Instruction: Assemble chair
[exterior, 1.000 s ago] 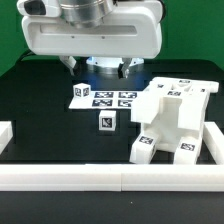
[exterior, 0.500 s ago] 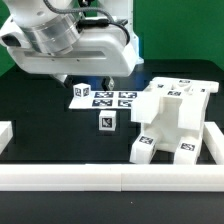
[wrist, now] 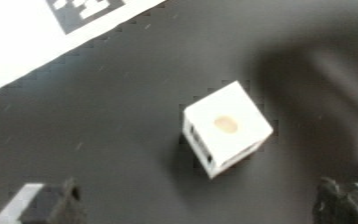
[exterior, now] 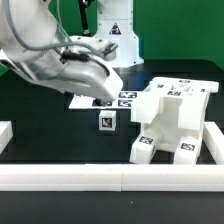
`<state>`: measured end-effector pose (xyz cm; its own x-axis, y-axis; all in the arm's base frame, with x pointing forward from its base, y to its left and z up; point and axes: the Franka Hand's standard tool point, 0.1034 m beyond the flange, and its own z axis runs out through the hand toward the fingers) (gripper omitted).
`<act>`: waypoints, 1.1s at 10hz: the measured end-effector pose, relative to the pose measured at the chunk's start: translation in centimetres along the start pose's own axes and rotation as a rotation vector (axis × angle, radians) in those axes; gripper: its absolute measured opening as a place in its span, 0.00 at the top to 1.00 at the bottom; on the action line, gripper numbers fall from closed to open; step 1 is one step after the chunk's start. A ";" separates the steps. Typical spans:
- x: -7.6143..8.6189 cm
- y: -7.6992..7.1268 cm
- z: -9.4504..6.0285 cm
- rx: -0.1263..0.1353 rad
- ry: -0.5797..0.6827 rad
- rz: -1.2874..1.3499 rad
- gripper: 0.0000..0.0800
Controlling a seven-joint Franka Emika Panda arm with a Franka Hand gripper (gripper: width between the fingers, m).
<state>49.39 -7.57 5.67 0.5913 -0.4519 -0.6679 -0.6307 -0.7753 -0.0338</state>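
Observation:
A small white cube (exterior: 105, 121) with a black-and-white tag sits on the black table, in front of the marker board (exterior: 112, 99). In the wrist view the cube (wrist: 226, 128) shows a round hole on its upper face. It lies ahead of my gripper (wrist: 201, 203), apart from both fingertips (wrist: 51, 203). The gripper is open and empty. The partly built chair (exterior: 175, 118), a boxy white body with tagged pegged legs, rests on its side at the exterior view's right. In the exterior view my tilted hand (exterior: 82, 66) hangs above the marker board and hides the fingers.
A long white border rail (exterior: 110, 178) runs along the table's front, with short arms at the left (exterior: 5, 135) and right (exterior: 212, 145). The marker board's corner shows in the wrist view (wrist: 43, 35).
The arm has swung toward the exterior view's left and tilted over, and the hand has come lower over the marker board. The cube and the chair body have not moved.

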 end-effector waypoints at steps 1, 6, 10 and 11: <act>0.1 -0.1 1.0 0.065 -0.044 0.034 0.19; 0.4 0.4 1.6 0.085 -0.065 0.089 0.19; 0.6 -0.5 4.4 0.227 -0.174 0.329 0.19; 0.6 -0.6 4.3 0.224 -0.174 0.340 0.19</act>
<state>47.99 -5.45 2.06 0.2499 -0.5691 -0.7834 -0.8796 -0.4716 0.0620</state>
